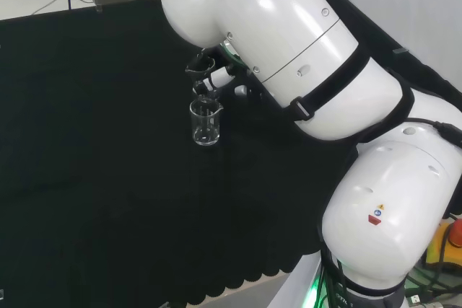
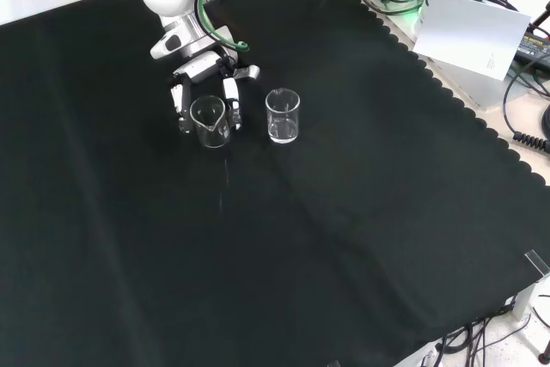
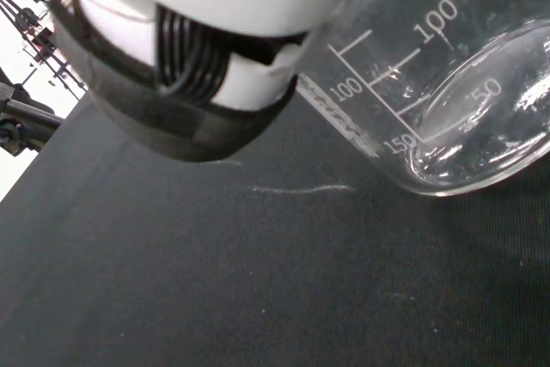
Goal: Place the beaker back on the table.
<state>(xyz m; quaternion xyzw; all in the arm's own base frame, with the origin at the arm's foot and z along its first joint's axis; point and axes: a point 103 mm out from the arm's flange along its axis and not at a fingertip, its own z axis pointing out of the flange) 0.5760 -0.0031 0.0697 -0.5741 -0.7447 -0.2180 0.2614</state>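
Glass-clear, the small spouted beaker point(image 2: 210, 121) sits upright between the curled fingers of the black-and-white hand point(image 2: 199, 83) at the black cloth point(image 2: 258, 238), light, slick, breakable, best held around its wall.

Clear glass, black cloth, white arm

The desk point(image 2: 344, 238) is showing plain black cloth with a scalloped edge. Both beakers, the held beaker point(image 2: 210, 121) and the second beaker point(image 2: 283, 115), are showing clear, colourless glass; the wrist view is showing white graduation marks on the held one. The hand point(image 2: 206, 83) is showing black and white, under a glossy white arm point(image 1: 289, 41) banded by a black strap.
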